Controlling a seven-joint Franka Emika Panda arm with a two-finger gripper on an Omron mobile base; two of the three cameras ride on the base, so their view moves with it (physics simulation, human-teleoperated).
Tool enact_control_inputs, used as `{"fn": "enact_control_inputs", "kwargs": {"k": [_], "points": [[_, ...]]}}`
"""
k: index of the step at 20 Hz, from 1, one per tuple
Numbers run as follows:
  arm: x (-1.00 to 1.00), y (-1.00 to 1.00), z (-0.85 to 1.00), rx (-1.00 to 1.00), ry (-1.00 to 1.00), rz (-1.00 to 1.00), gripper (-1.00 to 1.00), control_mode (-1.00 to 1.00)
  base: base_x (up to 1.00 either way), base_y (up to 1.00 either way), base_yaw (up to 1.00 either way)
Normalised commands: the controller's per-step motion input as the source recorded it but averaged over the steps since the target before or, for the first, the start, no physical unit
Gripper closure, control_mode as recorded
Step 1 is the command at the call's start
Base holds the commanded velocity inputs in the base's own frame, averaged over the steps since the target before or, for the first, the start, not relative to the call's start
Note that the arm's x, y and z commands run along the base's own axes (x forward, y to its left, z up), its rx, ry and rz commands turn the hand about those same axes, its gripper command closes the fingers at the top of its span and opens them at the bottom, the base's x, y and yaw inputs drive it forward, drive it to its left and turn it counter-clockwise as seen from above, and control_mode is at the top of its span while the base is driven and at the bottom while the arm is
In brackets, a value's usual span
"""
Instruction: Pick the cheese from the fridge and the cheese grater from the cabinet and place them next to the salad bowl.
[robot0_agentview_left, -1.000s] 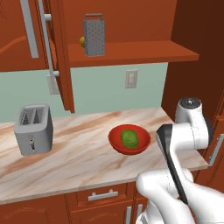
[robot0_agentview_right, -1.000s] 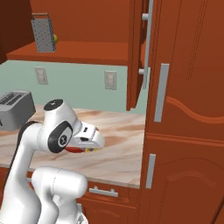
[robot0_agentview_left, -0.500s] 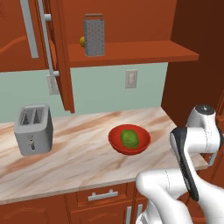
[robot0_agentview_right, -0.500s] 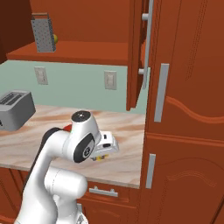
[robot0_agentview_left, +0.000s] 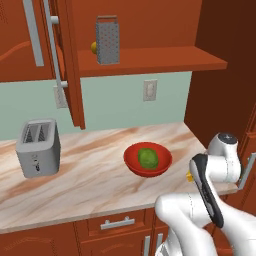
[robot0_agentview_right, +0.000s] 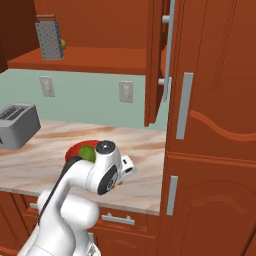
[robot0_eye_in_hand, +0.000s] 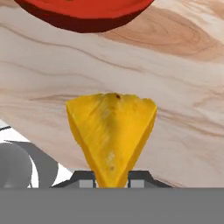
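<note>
A: At the bench's front right corner, what is the tool doing?

B: It is clamped on the cheese. In the hand view the two dark tips pinch the narrow end of the yellow wedge, and the wide end points out over the marbled bench.

A: And the salad bowl?

B: It sits on the right half of the bench, about midway between the front and back edges, with the green leafy ball inside. From the hand its red rim lies just beyond the cheese, near but apart from it. In the left base view a speck of yellow shows beside the white wrist, between the bowl and the bench's right edge.

A: So which step is this?

B: I judge it the setting-down of the cheese beside the bowl. Whether the wedge already rests on the bench or hangs just above it, I cannot tell.

A: What does the next move call for?

B: Lower it until the cheese sits flat on the bare marble, clear of the bowl's rim, then let the fingers part and lift straight away so the wedge is not dragged.

A: And the other half of the task?

B: Not yet done. The cheese grater stands upright on the shelf of the cabinet, whose door hangs open, well above the bench's back edge. A toaster stands at the left end.
</note>
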Motion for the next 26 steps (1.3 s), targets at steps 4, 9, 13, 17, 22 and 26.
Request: {"fn": "enact_control_inputs", "kwargs": {"k": [4,9,13,17,22,26], "points": [[0.61,0.0,-0.44,0.0,0.03,0.2,1.0,-1.0,0.0,0.0,0.0],[0.55,0.0,-0.35,0.0,0.05,0.16,1.0,-1.0,0.0,0.0,0.0],[0.46,0.05,-0.24,0.03,0.04,0.19,1.0,-1.0,0.0,0.0,0.0],[0.45,0.01,-0.27,0.0,0.02,0.17,1.0,-1.0,0.0,0.0,0.0],[0.45,0.19,-0.21,0.0,0.04,0.11,1.0,-1.0,0.0,0.0,0.0],[0.13,0.64,-0.32,0.0,0.08,0.1,1.0,-1.0,0.0,0.0,0.0]]}}
